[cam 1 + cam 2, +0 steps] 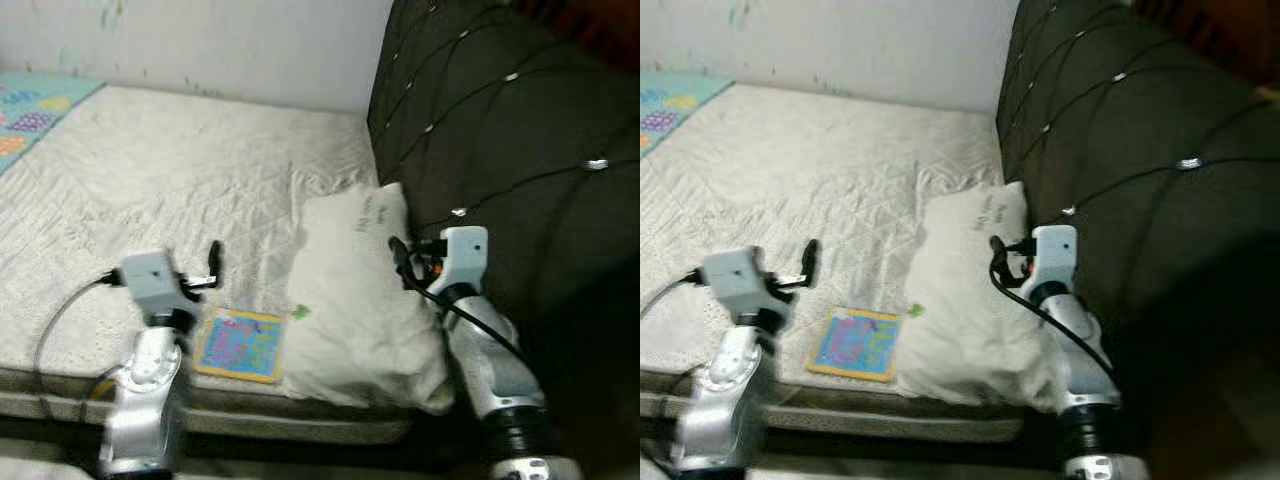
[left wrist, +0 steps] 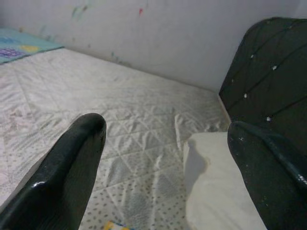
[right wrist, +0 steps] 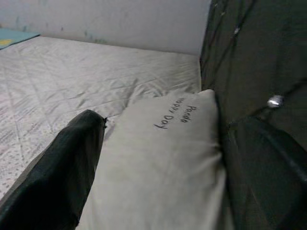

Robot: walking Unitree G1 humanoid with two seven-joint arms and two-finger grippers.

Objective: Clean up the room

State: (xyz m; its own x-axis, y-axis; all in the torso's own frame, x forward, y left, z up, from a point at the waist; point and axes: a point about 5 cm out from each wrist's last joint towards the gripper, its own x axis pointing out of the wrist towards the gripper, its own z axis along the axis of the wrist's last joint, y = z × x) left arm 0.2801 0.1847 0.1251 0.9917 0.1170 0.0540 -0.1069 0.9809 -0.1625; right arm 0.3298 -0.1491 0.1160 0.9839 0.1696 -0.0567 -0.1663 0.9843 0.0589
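While raised over the bed [image 1: 150, 180], both grippers (fingers wide) level: left gripper [image 2: 168, 158], right gripper [image 3: 163, 163].

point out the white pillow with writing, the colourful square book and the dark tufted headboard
white pillow with writing [image 1: 360, 300], left eye view, middle of its top face
colourful square book [image 1: 239, 345], left eye view, centre of its cover
dark tufted headboard [image 1: 500, 130], left eye view, padded front
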